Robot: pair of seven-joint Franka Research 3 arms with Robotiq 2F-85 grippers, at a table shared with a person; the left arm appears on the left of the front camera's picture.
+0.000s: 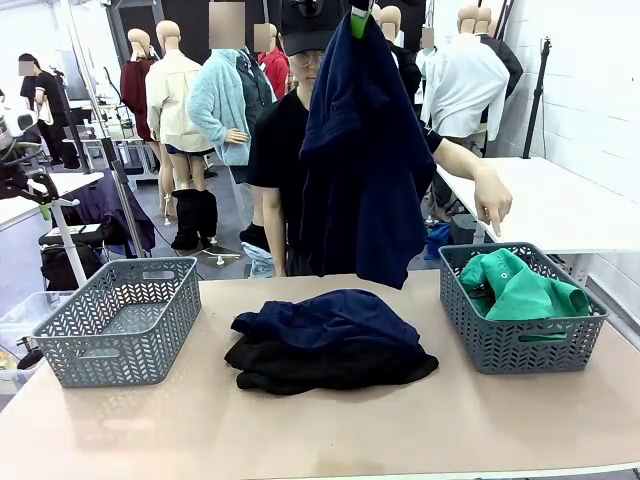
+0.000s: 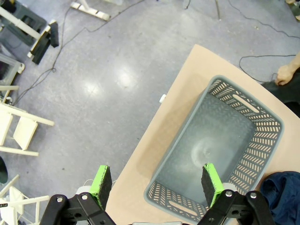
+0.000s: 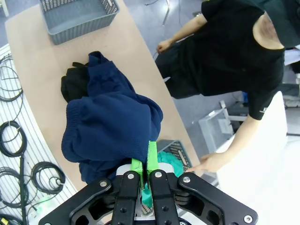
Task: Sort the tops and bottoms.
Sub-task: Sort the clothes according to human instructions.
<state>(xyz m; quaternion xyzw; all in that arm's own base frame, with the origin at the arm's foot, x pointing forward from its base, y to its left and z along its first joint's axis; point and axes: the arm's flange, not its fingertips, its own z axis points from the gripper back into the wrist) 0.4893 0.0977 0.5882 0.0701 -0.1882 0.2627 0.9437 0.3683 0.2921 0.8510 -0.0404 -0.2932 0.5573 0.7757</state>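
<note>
A large dark navy shirt hangs high above the table's far edge, in front of the person. My right gripper is shut on its top edge; in the right wrist view the green pads pinch the navy shirt. The bright green shirt lies in the right grey basket. A navy garment lies on a black one at the table's middle. My left gripper stands open to the left of the left basket, holding nothing.
The left grey basket has nothing in it. The person stands at the far edge, one hand pointing down at the right basket. A white table stands behind on the right. Cables lie beside the table.
</note>
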